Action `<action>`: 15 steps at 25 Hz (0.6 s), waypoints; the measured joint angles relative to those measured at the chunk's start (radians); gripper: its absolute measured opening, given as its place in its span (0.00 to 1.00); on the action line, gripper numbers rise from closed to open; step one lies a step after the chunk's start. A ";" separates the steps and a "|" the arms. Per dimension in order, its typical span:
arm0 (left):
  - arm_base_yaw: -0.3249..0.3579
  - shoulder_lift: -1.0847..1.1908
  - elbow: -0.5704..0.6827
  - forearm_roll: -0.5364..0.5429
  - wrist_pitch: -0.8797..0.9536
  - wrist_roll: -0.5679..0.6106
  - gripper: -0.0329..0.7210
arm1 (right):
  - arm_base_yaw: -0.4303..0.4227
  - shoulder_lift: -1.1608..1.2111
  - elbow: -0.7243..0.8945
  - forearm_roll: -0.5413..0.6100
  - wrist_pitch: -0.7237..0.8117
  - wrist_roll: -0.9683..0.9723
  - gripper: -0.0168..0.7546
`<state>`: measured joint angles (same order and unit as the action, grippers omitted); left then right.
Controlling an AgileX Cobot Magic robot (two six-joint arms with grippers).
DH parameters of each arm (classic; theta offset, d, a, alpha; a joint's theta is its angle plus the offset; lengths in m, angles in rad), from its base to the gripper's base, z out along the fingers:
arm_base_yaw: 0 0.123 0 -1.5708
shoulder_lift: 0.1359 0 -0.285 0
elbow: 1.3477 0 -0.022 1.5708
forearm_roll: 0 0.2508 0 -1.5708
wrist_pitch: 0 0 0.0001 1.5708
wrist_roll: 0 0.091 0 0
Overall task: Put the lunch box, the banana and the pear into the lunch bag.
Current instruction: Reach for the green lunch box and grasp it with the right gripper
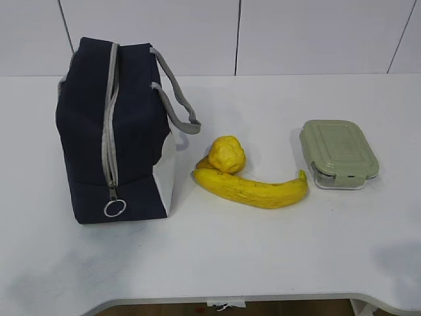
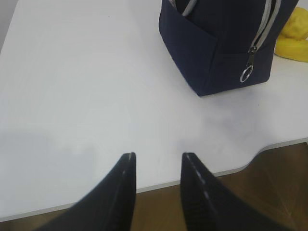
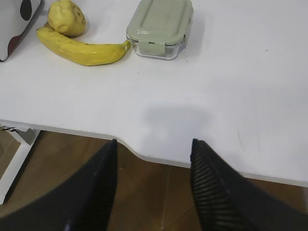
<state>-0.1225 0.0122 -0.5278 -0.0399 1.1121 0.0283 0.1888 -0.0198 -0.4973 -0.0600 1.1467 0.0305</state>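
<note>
The navy lunch bag (image 1: 112, 131) stands unzipped at the left of the white table (image 1: 263, 250), its ring pull (image 1: 114, 209) hanging low in front. Beside it lie the banana (image 1: 253, 189) and, touching it behind, the pear (image 1: 227, 155). The lunch box (image 1: 339, 153) with its green lid sits to the right. Neither arm shows in the exterior view. My left gripper (image 2: 158, 156) hovers open and empty over the table's front edge, the lunch bag (image 2: 226, 43) far ahead to the right. My right gripper (image 3: 154, 143) is open and empty at the front edge, with banana (image 3: 82, 48), pear (image 3: 67, 18) and lunch box (image 3: 161, 26) ahead.
The table's front edge (image 1: 230, 299) curves inward near the middle, with brown floor (image 3: 154, 192) below. A white table leg (image 3: 19, 154) stands at the lower left of the right wrist view. A white panelled wall (image 1: 263, 33) backs the table.
</note>
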 joint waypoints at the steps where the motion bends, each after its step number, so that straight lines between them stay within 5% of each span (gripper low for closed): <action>1: 0.000 0.000 0.000 0.000 0.000 0.000 0.37 | 0.000 0.000 0.000 0.000 0.000 0.000 0.51; 15: 0.000 0.000 0.000 0.000 0.000 0.000 0.37 | 0.000 0.000 0.000 0.000 0.000 0.000 0.51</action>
<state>-0.1225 0.0122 -0.5278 -0.0399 1.1121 0.0283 0.1888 -0.0198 -0.4973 -0.0600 1.1467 0.0305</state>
